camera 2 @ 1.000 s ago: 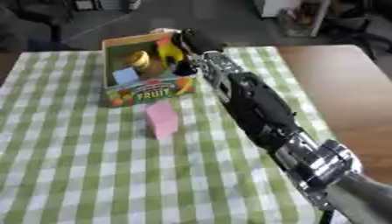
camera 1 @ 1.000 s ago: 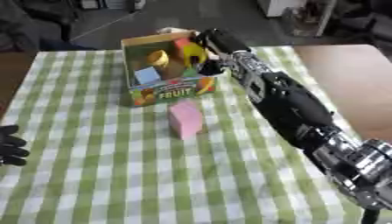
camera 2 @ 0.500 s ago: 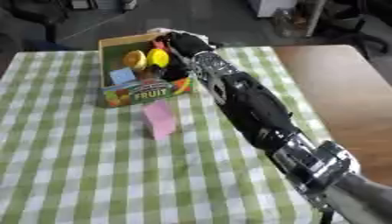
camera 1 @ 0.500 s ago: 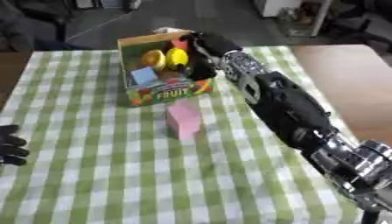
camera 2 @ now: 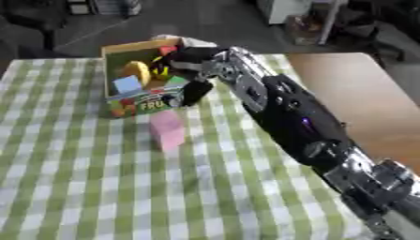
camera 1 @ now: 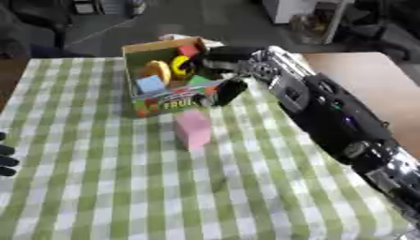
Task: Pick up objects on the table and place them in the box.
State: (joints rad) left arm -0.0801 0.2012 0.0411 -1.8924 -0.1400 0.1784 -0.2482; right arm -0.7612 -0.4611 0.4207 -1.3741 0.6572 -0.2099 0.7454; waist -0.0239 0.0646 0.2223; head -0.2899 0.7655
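Left eye view
Right hand (camera 1: 220, 61): reaches in from the lower right on a long black arm, stretched to the near right corner of the box; fingers blurred, so cannot tell whether spread or curled; one dark finger or thumb (camera 1: 229, 91) hangs down just outside the box's right front corner.
Box (camera 1: 182, 100): cardboard, open at the top, printed front with fruit lettering; directly left of the right hand, touching or nearly touching it.
Box contents: yellow ball, red block (camera 1: 190, 50), light blue block (camera 1: 151, 85), green piece (camera 1: 199, 79), all just left of the right hand, inside the walls.
Pink block (camera 1: 193, 130): upright on the cloth, below and slightly left of the right hand, just in front of the box, apart from both.
Tablecloth (camera 1: 107, 187): green and white check, under box and block.
Left hand (camera 1: 6, 157): dark fingertips only, at the left edge low down, well apart from everything; resting, fingers straight.

Right eye view
Right hand (camera 2: 191, 58): same pose over the box's right side; grip state unclear through blur.
Box (camera 2: 144, 105): left of the hand, contents visible inside.
Pink block (camera 2: 167, 129): below the hand, near the box front, not touched.
Bare wooden table (camera 2: 353, 89): right of the arm, beyond the cloth's edge.
Left hand: out of this view.
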